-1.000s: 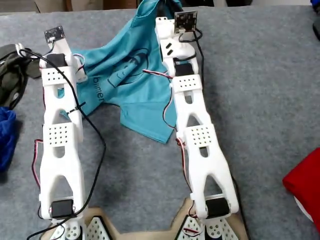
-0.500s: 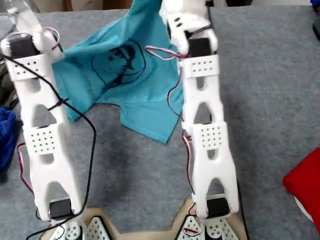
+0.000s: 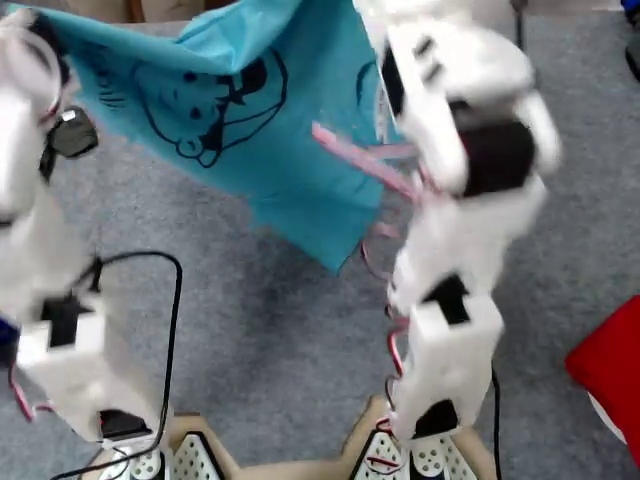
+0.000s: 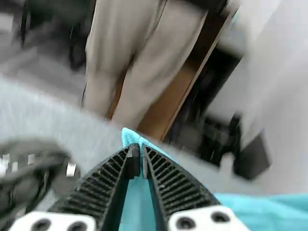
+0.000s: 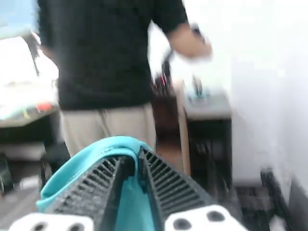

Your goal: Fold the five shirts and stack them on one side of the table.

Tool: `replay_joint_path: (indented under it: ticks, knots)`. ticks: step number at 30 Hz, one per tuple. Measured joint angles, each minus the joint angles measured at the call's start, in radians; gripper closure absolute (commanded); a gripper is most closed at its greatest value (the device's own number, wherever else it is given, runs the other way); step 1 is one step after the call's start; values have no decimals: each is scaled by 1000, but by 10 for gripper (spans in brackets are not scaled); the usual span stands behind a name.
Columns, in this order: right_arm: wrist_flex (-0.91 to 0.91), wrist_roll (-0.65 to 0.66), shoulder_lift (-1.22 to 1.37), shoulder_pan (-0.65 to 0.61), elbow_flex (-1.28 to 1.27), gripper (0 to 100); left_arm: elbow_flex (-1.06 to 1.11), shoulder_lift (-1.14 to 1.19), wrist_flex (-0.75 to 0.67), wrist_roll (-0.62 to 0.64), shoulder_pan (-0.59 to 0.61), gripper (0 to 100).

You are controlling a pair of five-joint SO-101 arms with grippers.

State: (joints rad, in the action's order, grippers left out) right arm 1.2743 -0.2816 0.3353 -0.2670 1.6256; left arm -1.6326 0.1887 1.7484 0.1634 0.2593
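Observation:
A teal shirt with a dark printed face hangs stretched in the air between both raised arms, its lower hem trailing toward the grey table. My left gripper is shut on a corner of the teal shirt, high above the table's left side. My right gripper is shut on a bunched fold of the teal shirt, lifted at the upper middle. A red shirt lies at the right edge.
A blue garment peeks out at the left edge behind the left arm. Black cable loops over the table near the arm bases. The grey cloth surface on the right half is open.
Both arms have swung upward, lifting the teal shirt off the table so it now hangs spread between the two grippers.

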Motion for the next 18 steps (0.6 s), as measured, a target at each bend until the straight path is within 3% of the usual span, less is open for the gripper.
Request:
replay_joint_path:
  ticks: [10,13,18]
  knots:
    - [310,0,-359,-2,20,991,55,-503,0,0,2,981]
    - [428,0,-416,-2,26,991,239,-667,0,0,3,981]
    - [496,0,-460,-2,11,991,767,-977,0,0,3,981]
